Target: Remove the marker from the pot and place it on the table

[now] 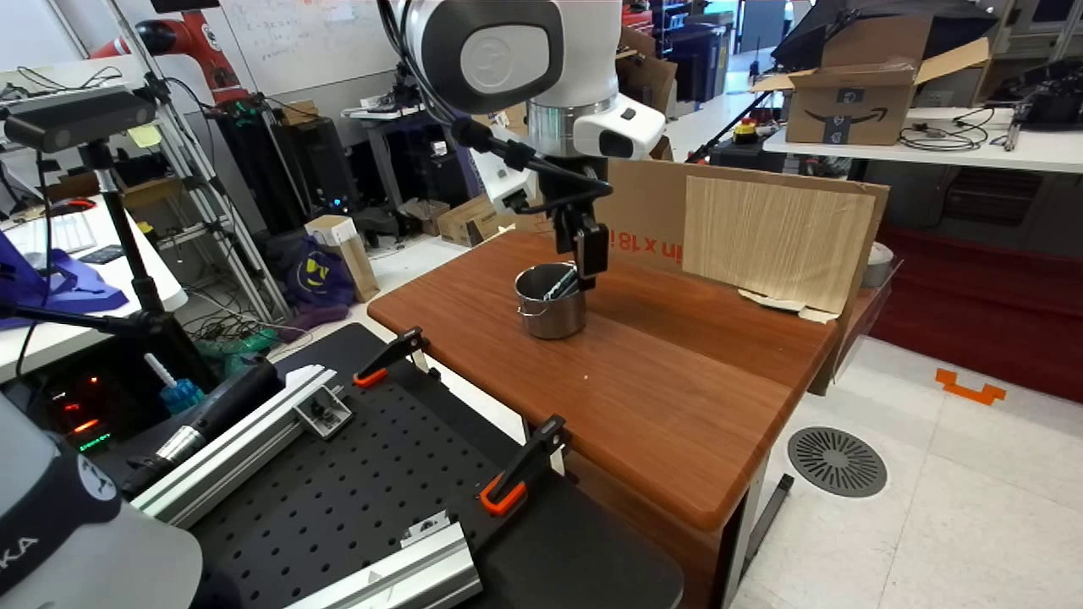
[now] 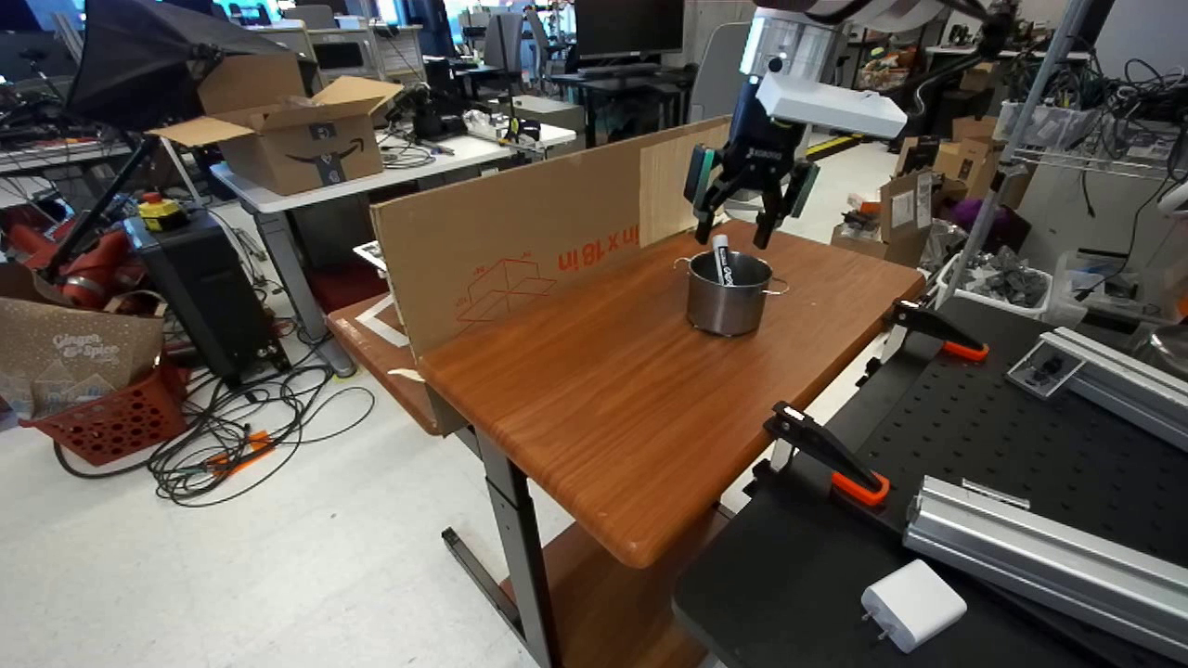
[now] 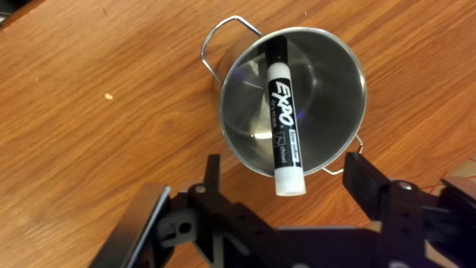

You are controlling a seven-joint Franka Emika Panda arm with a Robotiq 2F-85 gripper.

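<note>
The marker [image 3: 284, 119], black and white with EXPO lettering, leans inside the pot with its white end sticking out over the rim. It also shows in both exterior views [image 1: 563, 285] [image 2: 723, 263]. The pot [image 3: 344, 85] is round grey metal with thin wire side handles. It stands upright on the reddish-brown table [image 2: 575, 417], seen in both exterior views [image 1: 554, 320] [image 2: 724, 311]. My gripper [image 3: 283, 158] is open and empty. It points down just above the pot in both exterior views [image 1: 585, 275] [image 2: 733, 234], its fingers apart on either side of the marker's white end.
A cardboard sheet [image 2: 501, 264] stands upright along one long table edge, also seen in an exterior view [image 1: 643, 207]. A black perforated bench [image 1: 364, 474] adjoins the opposite edge, with two orange-tipped clamps [image 1: 516, 474] [image 1: 391, 357] and metal rails [image 2: 1039, 557] on it.
</note>
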